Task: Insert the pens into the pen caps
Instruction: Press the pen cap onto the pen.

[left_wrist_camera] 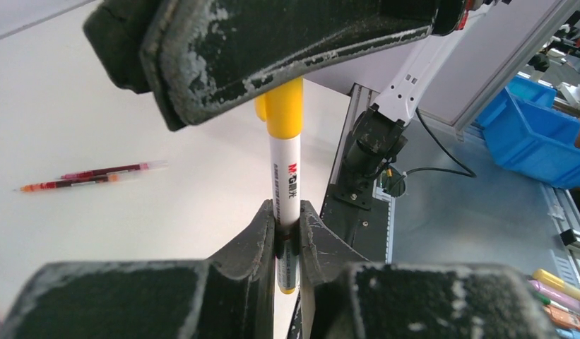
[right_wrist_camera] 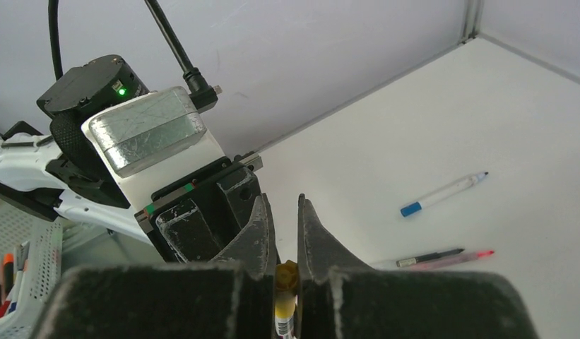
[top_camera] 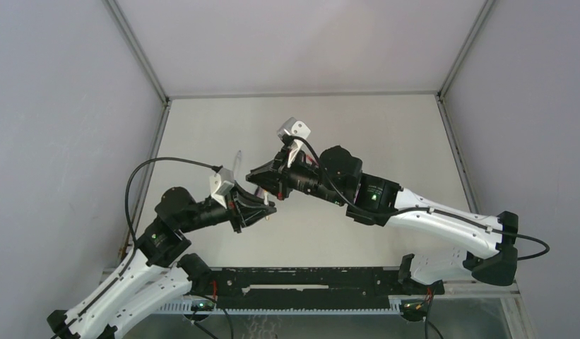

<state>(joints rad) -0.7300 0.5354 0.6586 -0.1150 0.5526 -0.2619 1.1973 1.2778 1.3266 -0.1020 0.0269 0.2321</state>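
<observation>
Held midair: yellow pen (left_wrist_camera: pixel 285 173) clamped in left gripper (left_wrist_camera: pixel 287 215); right gripper (right_wrist_camera: pixel 281 208) pinched on yellow cap (right_wrist_camera: pixel 285 274) at pen's tip. Risk: off-axis push, so barrel slides in grip, cap jams crooked or stays half-seated

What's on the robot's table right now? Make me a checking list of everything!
Surface: white table, no marks seen.
Job's things: yellow pen with yellow cap on its end; blue-ended pen, black pen, pink pen, red pen, orange pen lying loose.
Clutter: nothing seen.
Grippers: left gripper shut on yellow pen; right gripper shut on yellow cap.
Cables: black cable loops over left arm.
Surroundings: grey walls; blue bins off the table.
</observation>
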